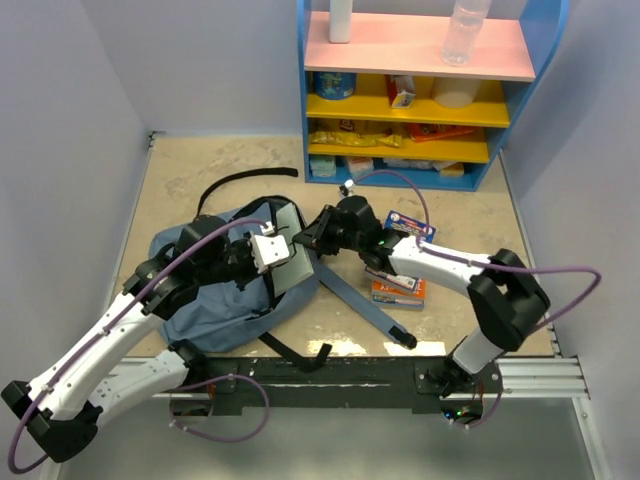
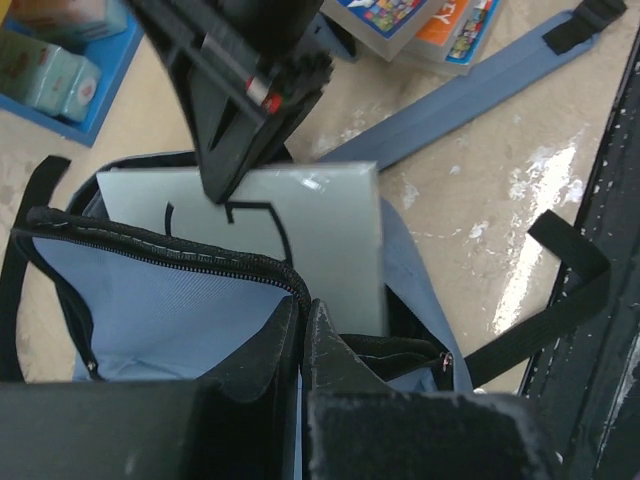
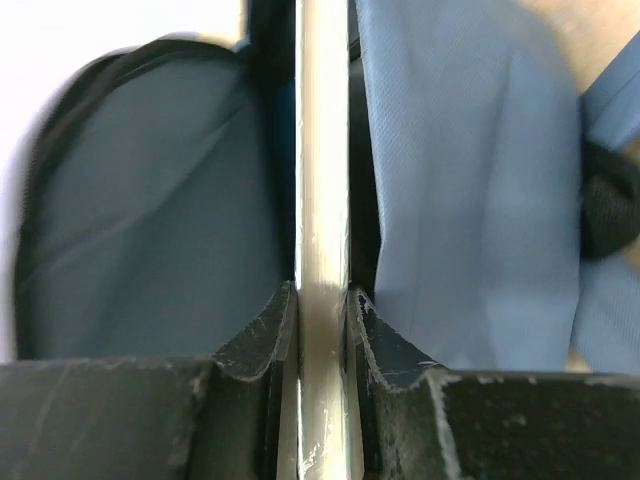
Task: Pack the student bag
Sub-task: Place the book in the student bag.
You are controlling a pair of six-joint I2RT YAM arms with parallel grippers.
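right gripper [image 2: 225, 185] reaching across, clamping grey board [image 2: 320, 240] (lower part inside), left gripper [image 2: 303, 320] pinching student bag [image 2: 170, 300] rim

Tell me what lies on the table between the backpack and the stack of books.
A grey-blue shoulder strap of the backpack crosses that stretch beside the stack of books, clearest in the top view.

Robot lab test cell here: plain pale walls [image 1: 60, 150] box in a beige table [image 1: 200, 170], with robot arms [image 1: 100, 350] bolted to a metal rail [image 1: 540, 375] along the bottom edge. Top centre, a toy-bright shelf [image 1: 400, 45], and left of centre a student bag [image 1: 230, 315]: a mock schoolroom.
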